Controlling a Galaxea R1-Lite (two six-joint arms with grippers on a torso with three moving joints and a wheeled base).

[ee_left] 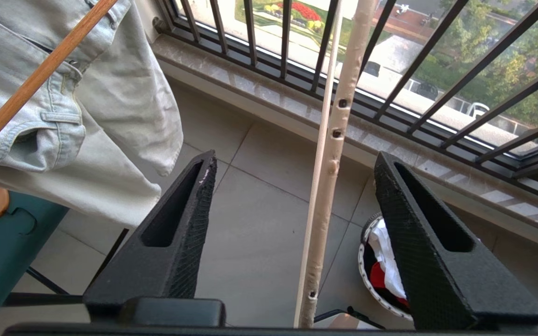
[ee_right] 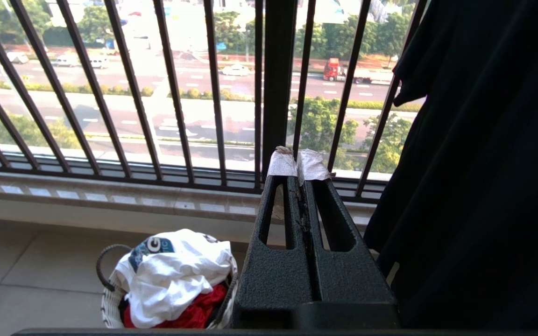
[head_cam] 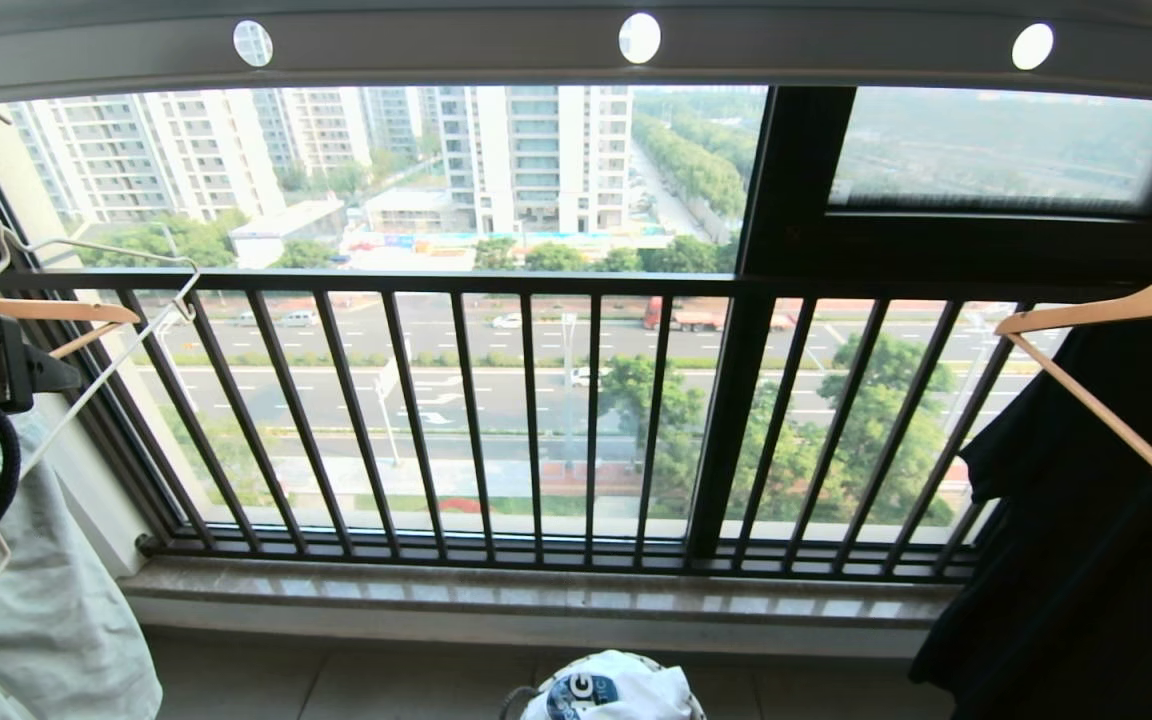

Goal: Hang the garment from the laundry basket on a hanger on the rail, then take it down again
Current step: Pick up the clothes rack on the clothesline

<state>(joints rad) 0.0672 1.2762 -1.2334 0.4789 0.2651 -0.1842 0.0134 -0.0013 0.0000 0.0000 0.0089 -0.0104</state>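
- Cream-white wire, the hanger point(ee_left: 326, 186) runs between the two black fingers point(ee_left: 180, 224) of the left end effector point(ee_left: 292, 163); the jaws stand apart with a gap on each side of the wire, gripping nothing.
- White with a dark blue logo, the garment point(ee_right: 175, 275) lies bunched on top of the laundry basket point(ee_right: 110, 308) on the tiled floor point(ee_right: 31, 275), over something red, below the dark window railing point(head_cam: 536, 420).
- The right end effector point(ee_right: 299, 165) is closed on nothing, beside the black garment point(ee_right: 484, 163).
- Grey-white, the rail point(head_cam: 436, 50) spans overhead with round holes.
- A pale denim garment point(ee_left: 87, 116) hangs on a wooden hanger point(ee_left: 35, 79) just beside the left end effector.
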